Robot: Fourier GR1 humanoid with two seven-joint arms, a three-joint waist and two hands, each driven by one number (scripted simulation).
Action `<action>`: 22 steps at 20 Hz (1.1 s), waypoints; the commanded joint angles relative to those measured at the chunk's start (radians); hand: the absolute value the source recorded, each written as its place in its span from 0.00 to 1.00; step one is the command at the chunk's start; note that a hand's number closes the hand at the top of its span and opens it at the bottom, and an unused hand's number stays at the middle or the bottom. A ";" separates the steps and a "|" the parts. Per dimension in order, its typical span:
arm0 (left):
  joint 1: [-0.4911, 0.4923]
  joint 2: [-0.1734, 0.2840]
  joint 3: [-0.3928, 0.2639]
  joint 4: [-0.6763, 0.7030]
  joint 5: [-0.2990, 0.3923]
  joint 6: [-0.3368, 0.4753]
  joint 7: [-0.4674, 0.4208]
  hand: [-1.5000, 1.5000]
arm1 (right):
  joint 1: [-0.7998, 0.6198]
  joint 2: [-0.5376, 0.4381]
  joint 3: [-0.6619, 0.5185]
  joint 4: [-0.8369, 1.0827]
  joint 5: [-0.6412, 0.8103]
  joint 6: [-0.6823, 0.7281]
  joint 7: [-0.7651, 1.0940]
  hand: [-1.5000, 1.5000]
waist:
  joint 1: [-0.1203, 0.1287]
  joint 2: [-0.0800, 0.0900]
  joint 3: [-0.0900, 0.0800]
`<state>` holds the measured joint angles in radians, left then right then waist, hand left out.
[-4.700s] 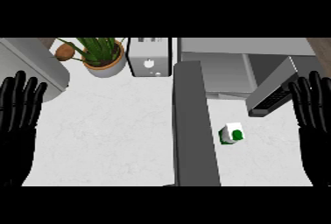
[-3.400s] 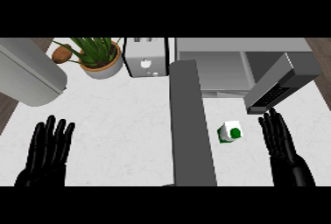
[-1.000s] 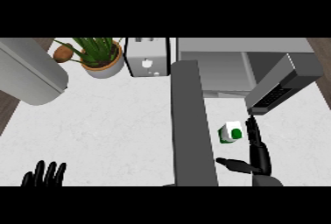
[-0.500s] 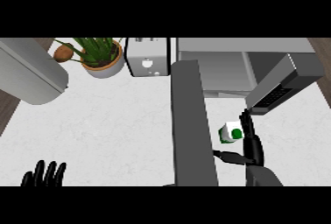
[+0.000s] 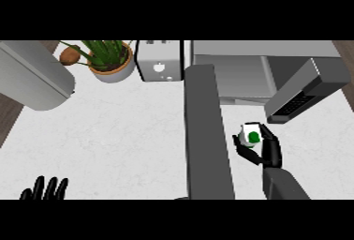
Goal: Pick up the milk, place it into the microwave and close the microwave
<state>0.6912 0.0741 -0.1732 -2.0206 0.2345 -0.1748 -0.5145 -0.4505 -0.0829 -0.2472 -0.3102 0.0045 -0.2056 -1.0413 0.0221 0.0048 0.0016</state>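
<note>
Two hands show. The right hand (image 5: 266, 151) rises from the lower edge on its grey forearm, fingers and thumb curled round the milk (image 5: 251, 134). Half a second earlier those fingers lay just beside the carton; now it sits between thumb and fingers, its green mark facing up, its long axis running away toward the microwave (image 5: 276, 79), whose door (image 5: 304, 91) stands open beyond the fingertips. The left hand (image 5: 45, 190) rests at the lower left, fingers straight and apart.
</note>
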 commanded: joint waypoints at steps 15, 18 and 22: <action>0.002 0.021 0.031 0.040 0.040 -0.053 -0.038 0.00 | -0.077 -0.013 -0.080 0.041 -0.039 0.034 -0.186 1.00 | 0.006 0.003 0.001; -0.035 0.016 0.048 0.057 0.043 -0.036 -0.015 0.00 | -0.067 -0.004 -0.060 0.032 -0.026 0.045 -0.167 1.00 | -0.004 0.000 0.000; -0.043 -0.003 0.032 0.029 0.029 -0.011 0.005 0.00 | -0.036 -0.024 -0.046 -0.053 -0.027 0.053 -0.140 1.00 | -0.016 -0.005 -0.001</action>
<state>0.6703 0.0879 -0.1376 -1.9981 0.2746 -0.2017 -0.5089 -0.5086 -0.1138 -0.3084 -0.3134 -0.0254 -0.1642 -1.0998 0.0168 0.0041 0.0015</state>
